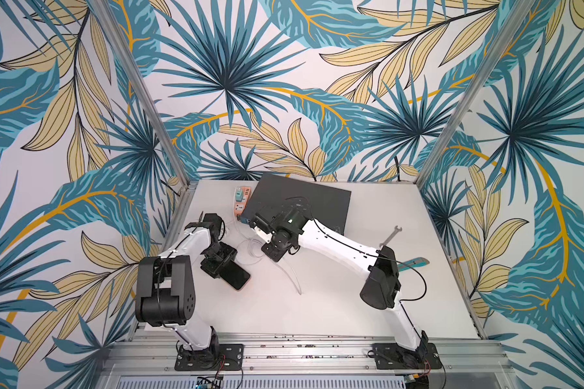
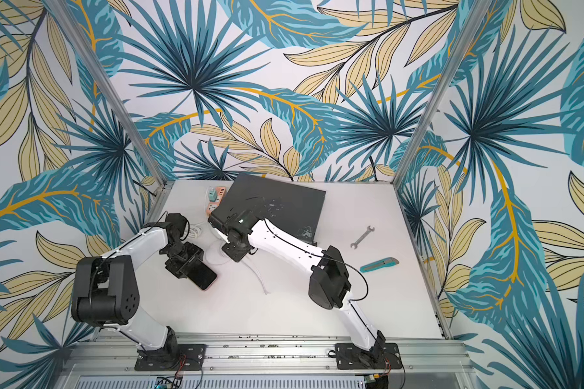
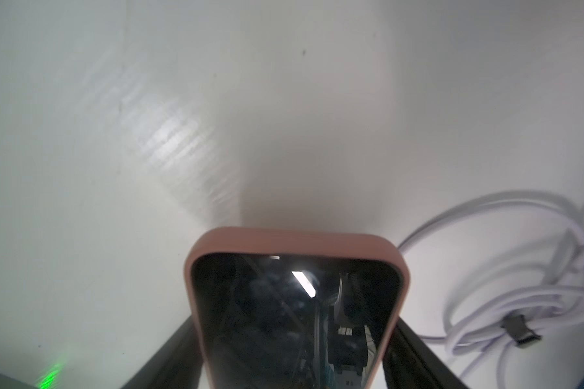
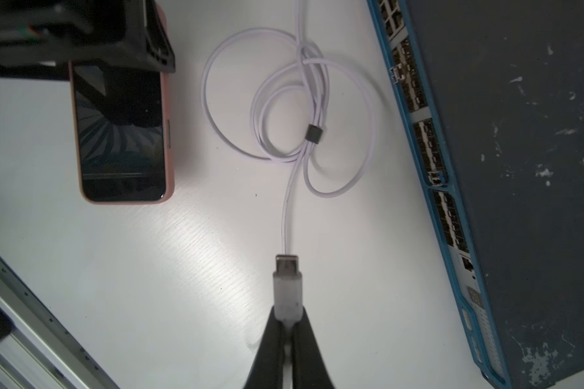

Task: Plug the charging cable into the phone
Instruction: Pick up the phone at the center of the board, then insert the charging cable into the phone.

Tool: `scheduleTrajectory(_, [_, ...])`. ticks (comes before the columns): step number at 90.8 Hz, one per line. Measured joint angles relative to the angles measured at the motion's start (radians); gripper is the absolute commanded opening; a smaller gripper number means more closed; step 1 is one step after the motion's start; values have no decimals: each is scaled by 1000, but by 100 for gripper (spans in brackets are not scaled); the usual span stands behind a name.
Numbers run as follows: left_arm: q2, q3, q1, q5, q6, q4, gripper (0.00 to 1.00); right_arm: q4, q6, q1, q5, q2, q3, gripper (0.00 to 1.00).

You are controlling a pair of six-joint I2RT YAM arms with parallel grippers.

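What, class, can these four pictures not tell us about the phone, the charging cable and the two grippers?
- Phone port: the left wrist view shows no opening on the rim, and the near end is cut off by the frame edge.
- Left gripper contact with the phone: in both top views its own body hides the fingertips.
- Charging cable far end: runs off the right wrist view's edge.
- Right gripper tips: hidden under the wrist in a top view.
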Motion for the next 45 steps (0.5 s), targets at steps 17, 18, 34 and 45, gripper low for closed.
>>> scheduleTrajectory(17, [-1,0,116,63,11,-11,0,51,-26,52,-75,45,-24,0])
scheduleTrajectory(18, [-1,0,122,67,13,-11,0,52,-26,55,-79,47,-22,0])
scheduleTrajectory(34, [2,2,190,125,23,-35,0,82,-34,107,-130,86,35,0])
scheduleTrajectory(45, [14,32,194,147,26,-69,0,90,-58,129,-133,106,53,0])
